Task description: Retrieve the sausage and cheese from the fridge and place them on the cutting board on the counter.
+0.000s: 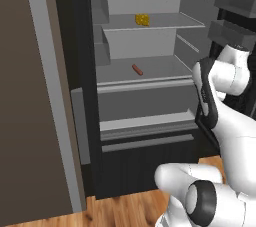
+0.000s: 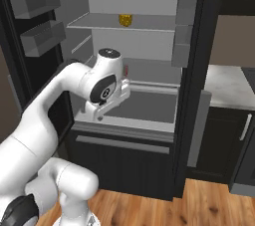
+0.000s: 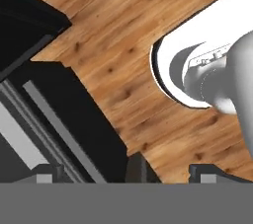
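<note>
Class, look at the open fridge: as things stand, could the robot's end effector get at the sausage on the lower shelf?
Probably yes. The fridge stands open and the sausage lies alone near its shelf's front. The end effector, jaws open, points down at the floor, so it must turn first.

Fridge interior matt grey plastic-looking, front glossy black; floor smooth grained wood; counter marbled stone.

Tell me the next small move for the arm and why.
Probably lift the hand and turn it toward the sausage on the middle shelf. The fridge stands open, the gripper is open and empty and faces the wood floor, and the cheese sits higher up.
</note>
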